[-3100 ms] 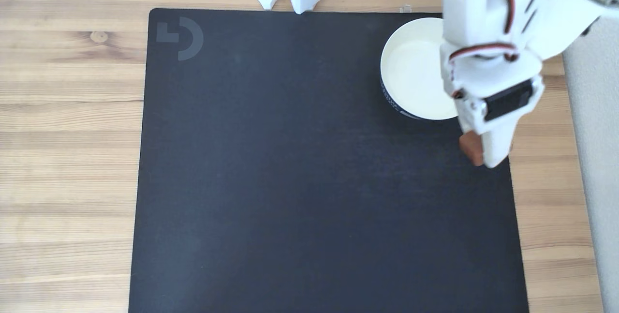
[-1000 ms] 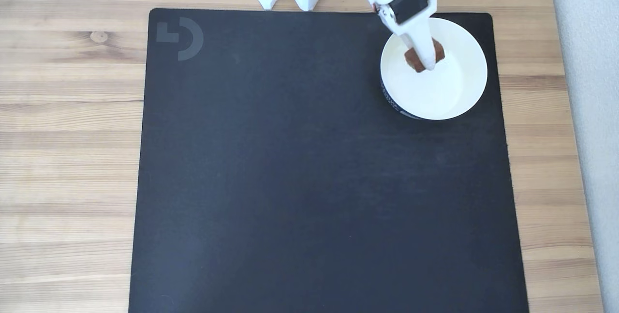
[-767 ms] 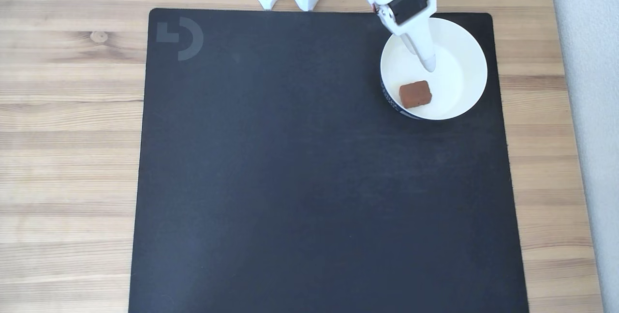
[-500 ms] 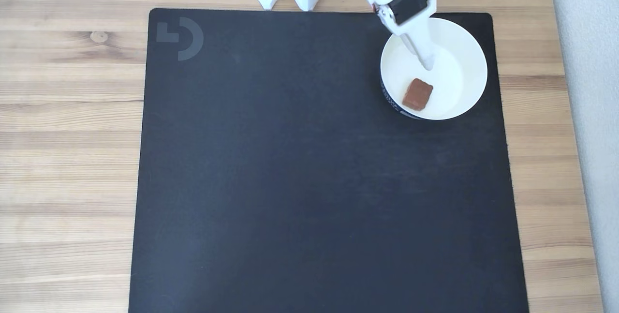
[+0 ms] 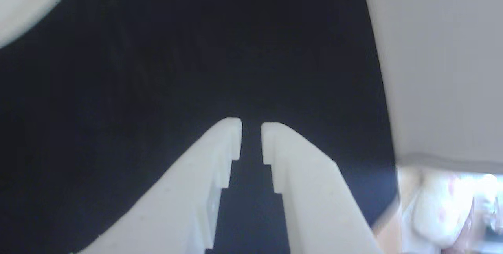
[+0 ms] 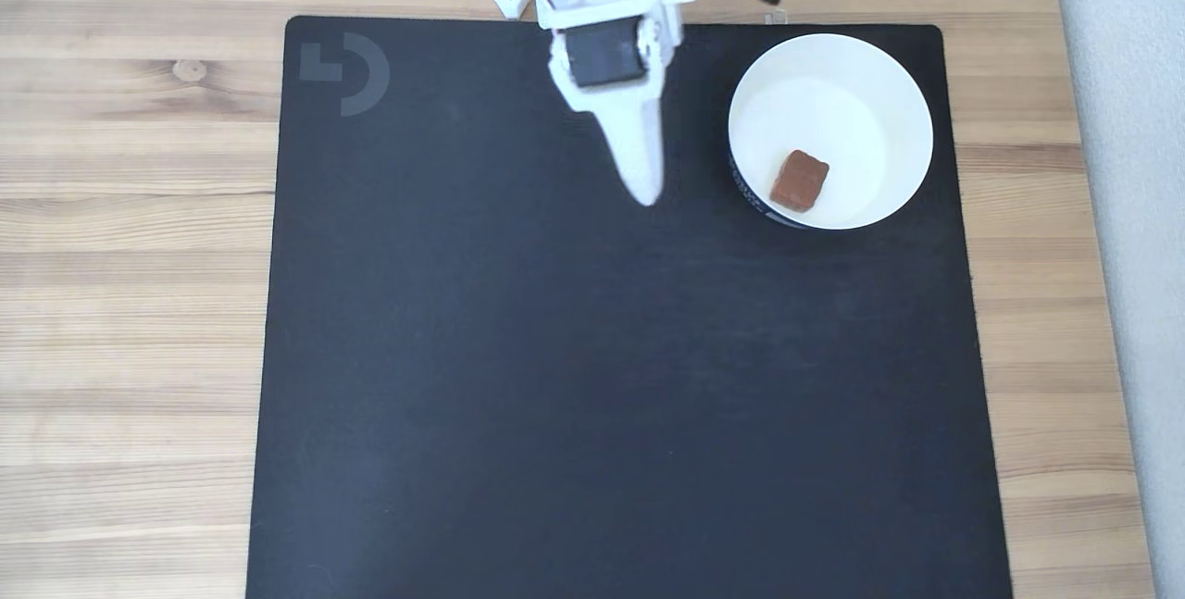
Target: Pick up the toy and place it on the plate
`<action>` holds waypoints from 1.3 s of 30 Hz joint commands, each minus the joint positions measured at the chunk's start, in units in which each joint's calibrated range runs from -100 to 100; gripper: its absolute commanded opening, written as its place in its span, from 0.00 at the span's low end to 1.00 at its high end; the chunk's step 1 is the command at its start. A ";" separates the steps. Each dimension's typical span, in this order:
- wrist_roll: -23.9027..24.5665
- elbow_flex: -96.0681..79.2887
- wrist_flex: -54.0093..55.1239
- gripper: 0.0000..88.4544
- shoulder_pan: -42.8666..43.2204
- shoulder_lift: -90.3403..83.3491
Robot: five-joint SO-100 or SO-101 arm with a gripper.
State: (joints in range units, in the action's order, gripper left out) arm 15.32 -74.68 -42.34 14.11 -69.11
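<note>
Just right of my nearly closed, empty tool (image 6: pixel 645 194), the small reddish-brown block toy (image 6: pixel 800 180) lies inside the round white plate (image 6: pixel 889 71), so I judge only retreating remains.

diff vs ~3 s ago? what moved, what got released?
The pincer carried the toy over the plate, let it go there, then swung left in the fixed view, over the mat. It is empty, with a narrow gap between its tips. The toy turned slightly after landing and lies in the plate. Plate and mat stayed put.
</note>
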 commanded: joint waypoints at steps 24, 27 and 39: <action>-14.53 -24.87 -10.24 0.03 -16.57 -30.39; -14.53 -24.87 -11.01 0.03 -16.66 -30.39; -14.48 -24.78 -10.67 0.03 -10.05 -30.22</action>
State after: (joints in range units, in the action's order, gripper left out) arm 1.00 -98.77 -52.89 3.54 -98.83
